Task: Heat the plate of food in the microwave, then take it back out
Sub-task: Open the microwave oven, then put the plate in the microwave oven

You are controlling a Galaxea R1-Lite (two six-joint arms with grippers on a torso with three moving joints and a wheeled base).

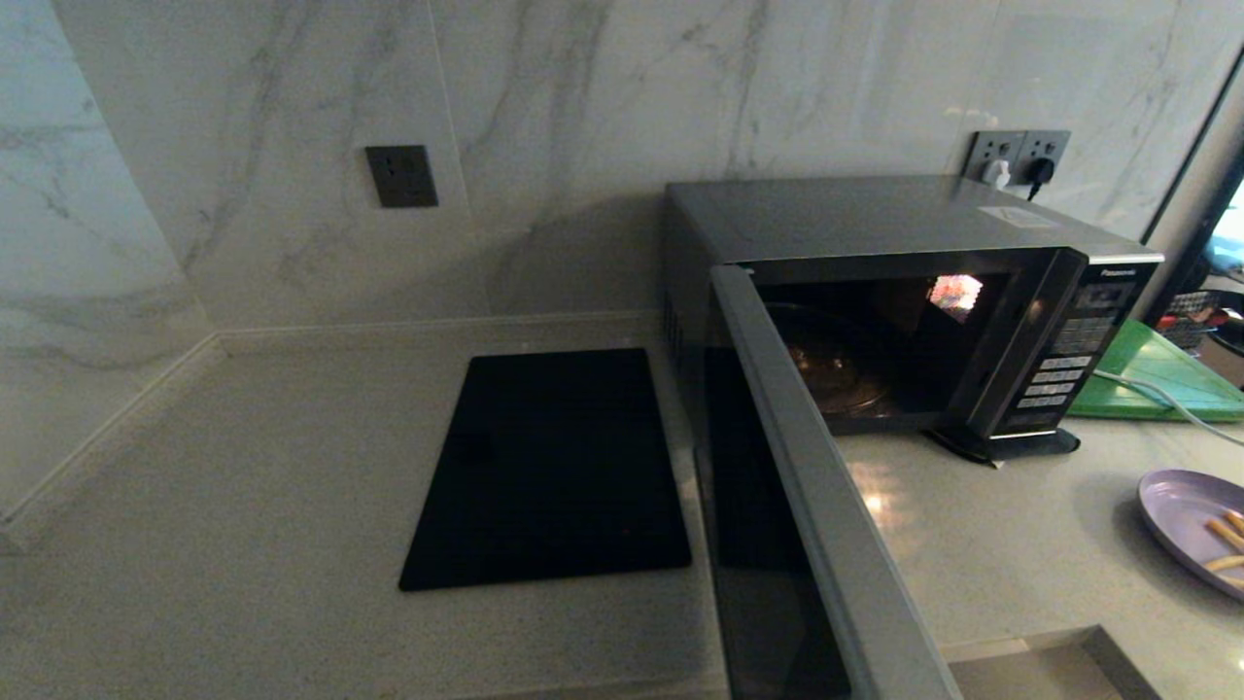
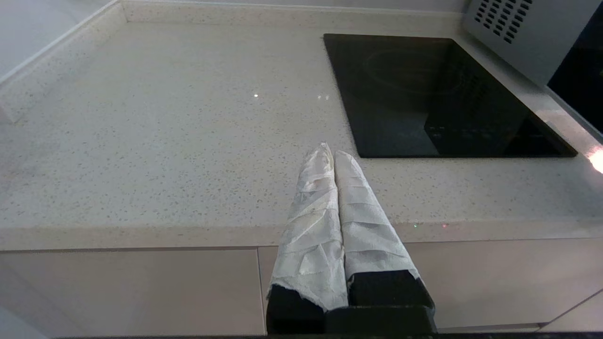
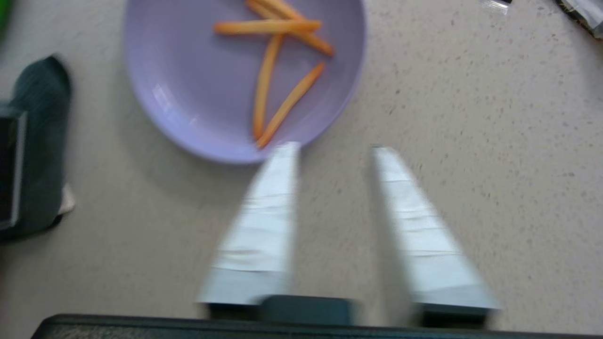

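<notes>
The microwave (image 1: 904, 224) stands at the back right of the counter with its door (image 1: 816, 525) swung wide open and its cavity lit and bare. The plate of food (image 1: 1191, 515), lavender with a few orange sticks, rests on the counter at the right edge of the head view. In the right wrist view my right gripper (image 3: 335, 148) hovers open over the counter beside the plate (image 3: 198, 84), one fingertip at its rim, nothing between the fingers. My left gripper (image 2: 330, 153) is shut and empty, parked over the counter's front edge.
A flat black panel (image 1: 554, 467) lies in the counter left of the microwave. A green board (image 1: 1157, 374) and a white cable (image 1: 1157, 394) sit right of the microwave, behind the plate. The open door juts toward me across the counter's middle.
</notes>
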